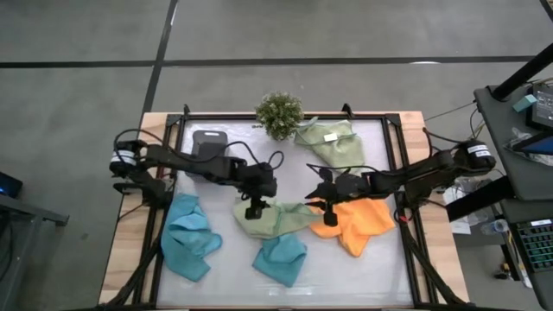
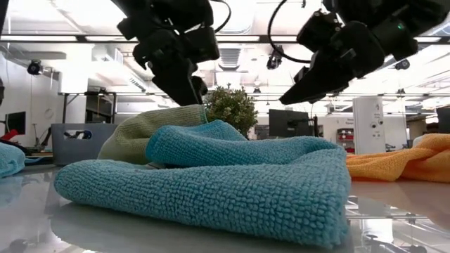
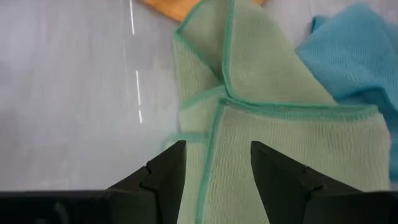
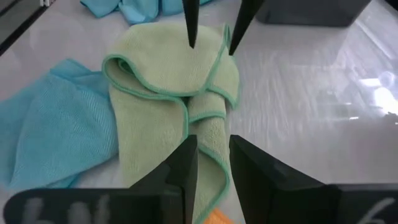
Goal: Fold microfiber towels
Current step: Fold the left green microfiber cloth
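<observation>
Five microfiber towels lay on the table [image 1: 389, 259]: two teal, two sage-green, one orange [image 1: 359, 223]. No legible writing; one green towel [image 1: 333, 142], upper centre, bore a white tag. The left gripper [image 1: 254, 210] stood open over the central green towel [image 1: 272, 216]; the right gripper [image 1: 323, 204], narrowly parted, straddled its hem.

Grey floor [image 1: 78, 34] crossed by dark seams surrounds the table. Beyond it: white ceiling [image 2: 84, 14] with strip lights, a white cabinet [image 2: 370, 125] at 3 o'clock.
</observation>
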